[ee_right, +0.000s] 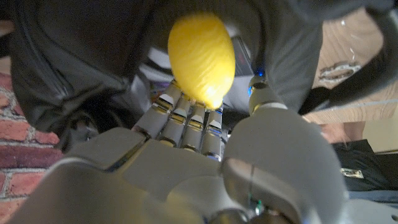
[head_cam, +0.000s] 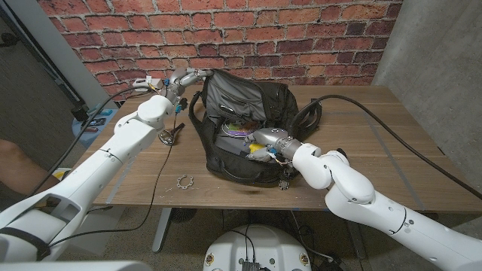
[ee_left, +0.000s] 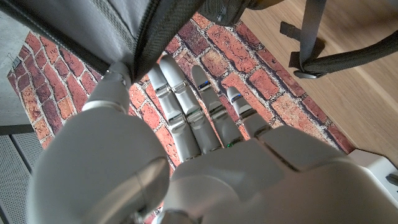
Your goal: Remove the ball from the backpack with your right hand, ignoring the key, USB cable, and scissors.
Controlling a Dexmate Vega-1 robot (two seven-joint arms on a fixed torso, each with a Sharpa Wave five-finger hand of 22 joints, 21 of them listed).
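A black backpack (head_cam: 248,105) lies open in the middle of the wooden table (head_cam: 392,150). My left hand (head_cam: 183,78) pinches the bag's upper zipper edge (ee_left: 146,50) between thumb and fingers and holds the opening up. My right hand (head_cam: 267,143) reaches into the mouth of the bag from the right. The yellow ball (ee_right: 202,59) sits inside against dark fabric. My right fingertips (ee_right: 186,109) touch its underside, while the thumb (ee_right: 261,93) stands beside it with a gap. Colourful items (head_cam: 235,129) lie deeper in the bag.
A metal object (head_cam: 172,135) lies on the table left of the bag, and a small toothed ring (head_cam: 184,181) nearer the front edge. A small trinket (head_cam: 285,183) hangs at the bag's front. A thick black cable (head_cam: 376,120) crosses the right side. A person's arm (head_cam: 11,162) is at the left edge.
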